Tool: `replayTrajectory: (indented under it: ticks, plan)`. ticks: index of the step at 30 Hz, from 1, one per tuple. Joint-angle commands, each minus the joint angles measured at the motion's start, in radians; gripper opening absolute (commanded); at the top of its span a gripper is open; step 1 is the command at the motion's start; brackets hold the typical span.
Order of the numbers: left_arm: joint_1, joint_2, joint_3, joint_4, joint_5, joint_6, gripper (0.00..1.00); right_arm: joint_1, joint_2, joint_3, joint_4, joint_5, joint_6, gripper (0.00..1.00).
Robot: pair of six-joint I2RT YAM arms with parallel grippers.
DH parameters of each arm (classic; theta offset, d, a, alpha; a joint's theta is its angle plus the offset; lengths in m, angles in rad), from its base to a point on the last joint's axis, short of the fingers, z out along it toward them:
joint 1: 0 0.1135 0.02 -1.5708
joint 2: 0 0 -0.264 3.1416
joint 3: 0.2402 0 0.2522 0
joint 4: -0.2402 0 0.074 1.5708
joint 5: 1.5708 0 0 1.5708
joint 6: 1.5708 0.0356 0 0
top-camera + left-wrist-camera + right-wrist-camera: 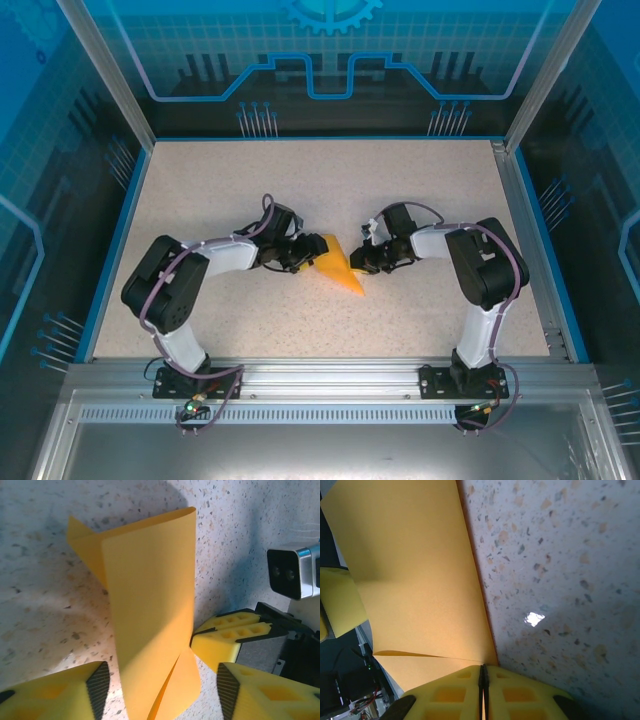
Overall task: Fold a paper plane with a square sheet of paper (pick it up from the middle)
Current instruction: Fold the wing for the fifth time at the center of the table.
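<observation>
The square sheet of paper (338, 268), orange-yellow and folded into a narrow pointed shape, lies mid-table between both grippers. In the left wrist view the sheet of paper (150, 610) stands up in folded layers. My left gripper (162, 682) is open, with one finger on each side of the paper and a gap on both sides. My right gripper (483, 676) is shut, pinching the paper (415, 580) at its edge near a crease. Its yellow fingers (225, 639) meet the paper's right edge in the left wrist view. From above, the left gripper (305, 257) and right gripper (362, 264) face each other across the paper.
The speckled tabletop (320, 180) has a blue rim (108, 250) and metal frame posts at its corners. Both arm bases sit on the rail (320, 385) at the near edge. The right arm's wrist camera (292, 572) hangs close beside the left gripper.
</observation>
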Motion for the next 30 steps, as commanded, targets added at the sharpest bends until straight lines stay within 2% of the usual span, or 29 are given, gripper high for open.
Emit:
replayTrajectory:
  ticks: [1,5,7,10,13,19,24,27,30]
  plan:
    - [-0.009,0.027,0.038,0.008,0.033,-0.008,0.56,0.005,0.054,-0.018,0.007,0.046,0.004,0.12]
    - [-0.009,0.046,0.064,-0.014,0.021,0.012,0.40,0.008,0.045,-0.027,0.036,0.029,0.015,0.13]
    - [-0.006,0.054,0.087,-0.051,0.002,0.033,0.29,0.016,0.028,-0.030,0.091,-0.005,0.027,0.14]
    - [0.005,0.067,0.121,-0.097,0.002,0.064,0.14,0.041,-0.016,-0.030,0.101,0.008,0.029,0.16]
    - [0.020,0.068,0.137,-0.122,0.010,0.079,0.07,0.055,-0.064,-0.013,0.067,0.058,0.014,0.18]
    - [0.044,0.055,0.151,-0.158,0.014,0.097,0.05,0.057,-0.195,-0.030,-0.011,0.230,-0.019,0.27]
    - [0.044,0.057,0.148,-0.152,0.034,0.084,0.05,0.077,-0.333,-0.101,-0.045,0.378,-0.062,0.42]
    - [0.044,0.064,0.145,-0.143,0.044,0.074,0.05,0.143,-0.403,-0.118,-0.068,0.473,-0.120,0.49]
    - [0.043,0.063,0.145,-0.139,0.049,0.071,0.05,0.277,-0.428,-0.108,-0.111,0.685,-0.184,0.55]
